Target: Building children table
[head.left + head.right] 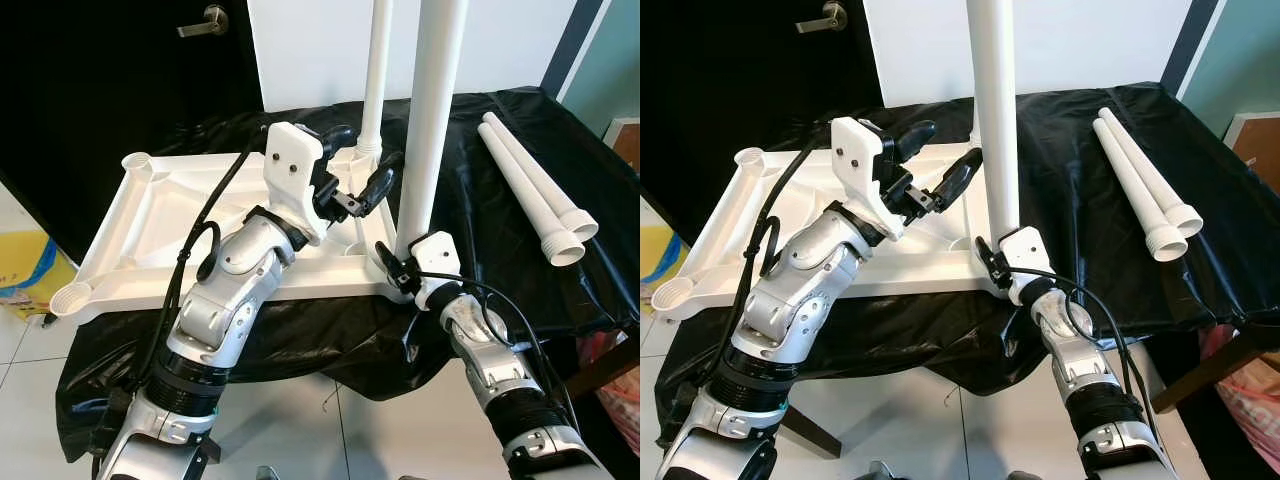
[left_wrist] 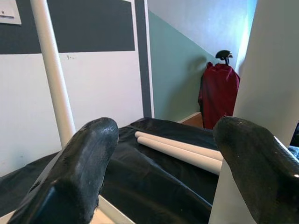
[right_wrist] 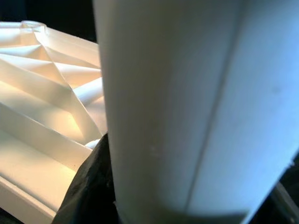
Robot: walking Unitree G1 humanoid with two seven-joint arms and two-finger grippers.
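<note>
Here, the white tabletop [image 1: 180,215] lies upside down on a black-covered table [image 1: 470,130], its ribbed underside up, its near edge hanging past the table's front edge. One leg [image 1: 378,70] stands upright in the far corner socket; a second leg [image 1: 432,120] stands upright at the near right corner, where the right gripper [image 1: 398,268] reaches up from below to its base. The right wrist view has this leg pressed close against the camera, with the ribs beside it; how the fingers close on it cannot be told. Two spare legs [image 1: 535,190] lie side by side on the cover, well to the right. The left arm bends over the tabletop, and the left gripper [image 1: 360,165] hovers wide open between the two upright legs, holding nothing. Its wrist view adds a red bag [image 2: 218,93] against the green wall behind.
</note>
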